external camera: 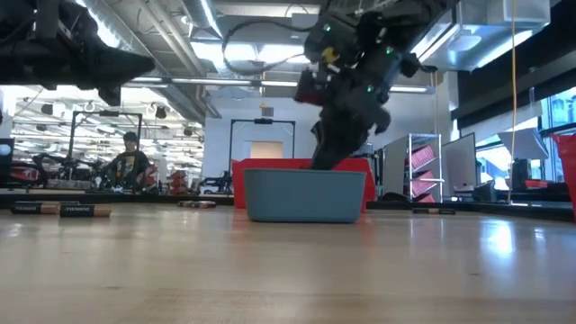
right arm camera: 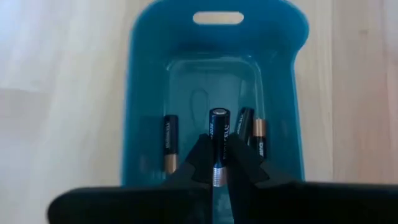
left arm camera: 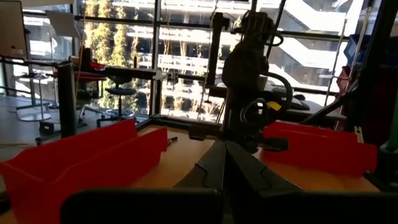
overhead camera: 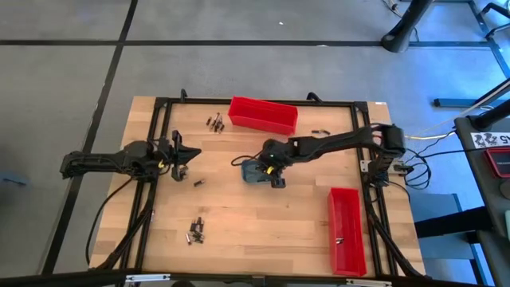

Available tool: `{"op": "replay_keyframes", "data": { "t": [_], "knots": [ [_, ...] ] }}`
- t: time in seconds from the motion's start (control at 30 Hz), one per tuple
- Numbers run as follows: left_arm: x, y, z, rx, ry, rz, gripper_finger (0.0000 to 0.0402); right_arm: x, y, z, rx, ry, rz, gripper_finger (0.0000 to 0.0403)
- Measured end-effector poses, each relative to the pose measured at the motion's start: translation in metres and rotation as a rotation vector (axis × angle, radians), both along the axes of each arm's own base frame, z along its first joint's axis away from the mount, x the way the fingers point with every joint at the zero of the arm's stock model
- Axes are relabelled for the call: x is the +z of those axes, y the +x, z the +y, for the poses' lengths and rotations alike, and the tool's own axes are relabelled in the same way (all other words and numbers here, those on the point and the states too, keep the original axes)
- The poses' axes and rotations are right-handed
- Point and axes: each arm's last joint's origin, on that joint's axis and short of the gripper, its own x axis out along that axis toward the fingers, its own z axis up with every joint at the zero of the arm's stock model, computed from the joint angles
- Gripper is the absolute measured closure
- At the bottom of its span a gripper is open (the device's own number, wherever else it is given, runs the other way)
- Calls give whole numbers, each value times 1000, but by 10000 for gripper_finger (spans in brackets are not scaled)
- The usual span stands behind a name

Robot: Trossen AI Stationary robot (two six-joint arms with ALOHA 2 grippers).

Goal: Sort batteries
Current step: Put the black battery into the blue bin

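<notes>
A small blue tray (right arm camera: 211, 68) stands at mid-table (overhead camera: 256, 174), with three batteries (right arm camera: 171, 149) lying on its floor. My right gripper (right arm camera: 219, 155) reaches slanting down into the tray (external camera: 304, 195) and is shut on one dark battery (right arm camera: 219, 127). In the low view the tray's near wall hides its fingertips. My left gripper (left arm camera: 224, 168) waits shut at the table's left (overhead camera: 187, 155), touching nothing. Loose batteries lie on the wood at the far left (overhead camera: 215, 121), the near left (overhead camera: 195, 231) and the middle left (overhead camera: 199, 182). My right gripper pinches the battery between its two fingertips (right arm camera: 200, 152), on the battery's rear part (right arm camera: 215, 169). The battery lies along the fingers and sticks out past them. The fingers slant down from the table's right side. The battery's free end (right arm camera: 219, 114) points into the tray, above the batteries lying there.
One long red bin (overhead camera: 263, 114) stands at the far edge, another (overhead camera: 347, 231) at the near right. A black frame (overhead camera: 159, 127) borders the wooden table. Two batteries (external camera: 63, 209) lie to the tray's left in the low view. A person sits in the room beyond.
</notes>
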Motion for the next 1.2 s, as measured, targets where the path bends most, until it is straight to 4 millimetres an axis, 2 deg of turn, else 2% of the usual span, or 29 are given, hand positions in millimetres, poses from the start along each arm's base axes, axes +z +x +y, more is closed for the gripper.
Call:
{"op": "replay_keyframes", "data": {
  "t": [0.23, 0.57, 0.9, 0.97, 1.07, 1.2],
  "knots": [
    [-10, 1, 0, -3, -2, 108, 400, -22, 8, -2, -25, -27, 26, 386],
    [-10, 1, 0, -4, -2, 109, 400, -23, 9, -2, -35, -39, 22, 387],
    [-10, 1, 0, -4, -2, 110, 400, -37, 14, -2, -21, -40, 29, 384],
    [-10, 1, 0, -4, -2, 110, 400, -36, 14, -2, -12, -46, 27, 372],
    [-10, 1, 0, -4, -2, 109, 400, -33, 12, -2, -3, -52, 24, 333],
    [-10, 1, 0, -4, -2, 109, 400, -13, 8, -2, 11, -74, -19, 264]
  ]
}}
